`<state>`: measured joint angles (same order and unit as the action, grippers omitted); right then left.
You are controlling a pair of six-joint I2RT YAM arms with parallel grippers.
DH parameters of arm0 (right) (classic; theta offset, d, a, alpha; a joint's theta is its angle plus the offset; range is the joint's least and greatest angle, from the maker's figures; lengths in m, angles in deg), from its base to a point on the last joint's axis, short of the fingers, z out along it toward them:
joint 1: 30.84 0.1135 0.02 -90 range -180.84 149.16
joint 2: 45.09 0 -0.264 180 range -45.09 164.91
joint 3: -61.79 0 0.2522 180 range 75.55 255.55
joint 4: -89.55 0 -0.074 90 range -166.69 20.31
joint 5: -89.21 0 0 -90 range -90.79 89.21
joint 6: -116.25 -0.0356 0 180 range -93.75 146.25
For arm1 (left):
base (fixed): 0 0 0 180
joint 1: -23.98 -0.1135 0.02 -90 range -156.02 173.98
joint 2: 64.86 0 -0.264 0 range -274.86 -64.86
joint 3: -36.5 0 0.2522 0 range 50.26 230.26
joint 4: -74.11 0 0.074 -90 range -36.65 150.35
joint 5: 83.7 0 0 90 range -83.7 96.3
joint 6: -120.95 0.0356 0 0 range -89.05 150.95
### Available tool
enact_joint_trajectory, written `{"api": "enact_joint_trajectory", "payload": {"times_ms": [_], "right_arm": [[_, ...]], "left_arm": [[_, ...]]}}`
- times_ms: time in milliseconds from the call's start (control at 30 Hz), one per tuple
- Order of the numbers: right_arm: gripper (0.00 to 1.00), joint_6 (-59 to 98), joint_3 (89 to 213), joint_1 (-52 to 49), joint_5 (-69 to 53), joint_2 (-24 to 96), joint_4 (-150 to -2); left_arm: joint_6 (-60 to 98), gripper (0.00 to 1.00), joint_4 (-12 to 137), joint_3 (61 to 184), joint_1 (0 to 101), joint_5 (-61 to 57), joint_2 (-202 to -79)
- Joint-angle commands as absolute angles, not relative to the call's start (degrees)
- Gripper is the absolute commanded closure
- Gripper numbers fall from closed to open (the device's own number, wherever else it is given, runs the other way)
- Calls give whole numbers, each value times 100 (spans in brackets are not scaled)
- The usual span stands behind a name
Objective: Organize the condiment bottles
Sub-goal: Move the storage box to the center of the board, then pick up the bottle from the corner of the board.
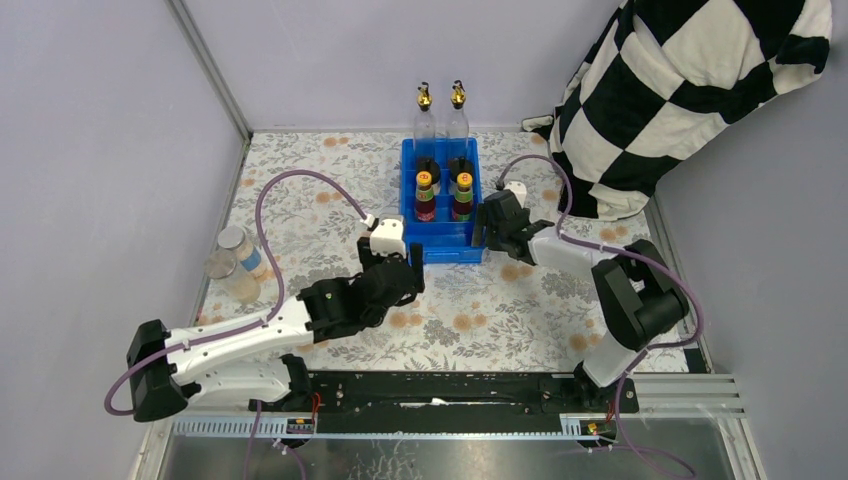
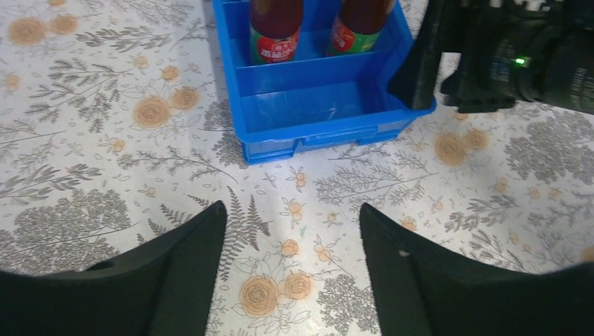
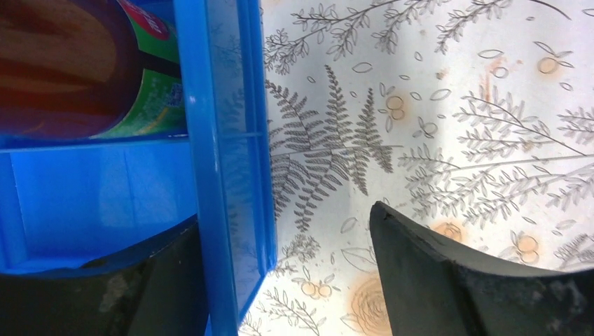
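**Both hands open at the tray, two jars not yet in**

The blue tray [image 1: 450, 250] holds two dark sauce bottles [image 1: 425, 197] in its middle row and two black-capped bottles [image 1: 428, 168] behind them. Two gold-spouted bottles [image 1: 425, 112] stand at its far edge; whether inside it or just behind is unclear. The near row is bare, likely kept for the two jars [image 1: 232, 250], which sit well apart from the tray, near the left wall on the tabletop [image 1: 500, 320]. The right hand [image 3: 287, 224] is wide and holds nothing. One finger is inside the tray's right wall and one outside, probably to steady or nudge the tray. The left hand [image 2: 291, 217] hovers spread and empty just before the tray's near wall, plausibly free to fetch a jar.
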<state>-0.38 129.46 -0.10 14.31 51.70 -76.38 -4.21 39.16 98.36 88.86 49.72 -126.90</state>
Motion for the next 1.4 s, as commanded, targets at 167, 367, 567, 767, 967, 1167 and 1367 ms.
{"api": "enact_joint_trajectory", "payload": {"times_ms": [167, 367, 567, 767, 967, 1167, 1367], "right_arm": [[6, 91, 12556, 14, 1592, 3741, -6662], [1, 185, 12699, 15, 1486, 2844, -6152], [2, 337, 12946, 16, 1229, 2074, -5636], [2, 455, 13105, 18, 1105, 1643, -5233], [2, 417, 12825, 18, 894, 1523, -5378], [3, 511, 12640, 11, 719, 1614, -5490], [4, 517, 12578, 14, 496, 1695, -5553]], "left_arm": [[-226, 1, 3468, 10684, 8713, 6082, -13283], [35, 1, 3428, 11074, 7879, 5737, -13560], [-227, 1, 3350, 10897, 5703, 4809, -13628], [-381, 1, 3310, 10525, 3888, 4420, -13270], [-1930, 1, 2091, 10949, 3025, 5202, -13285], [-3275, 1, 590, 11329, 2859, 5890, -13553], [-4115, 1, -38, 11184, 2810, 6198, -13187]]}}
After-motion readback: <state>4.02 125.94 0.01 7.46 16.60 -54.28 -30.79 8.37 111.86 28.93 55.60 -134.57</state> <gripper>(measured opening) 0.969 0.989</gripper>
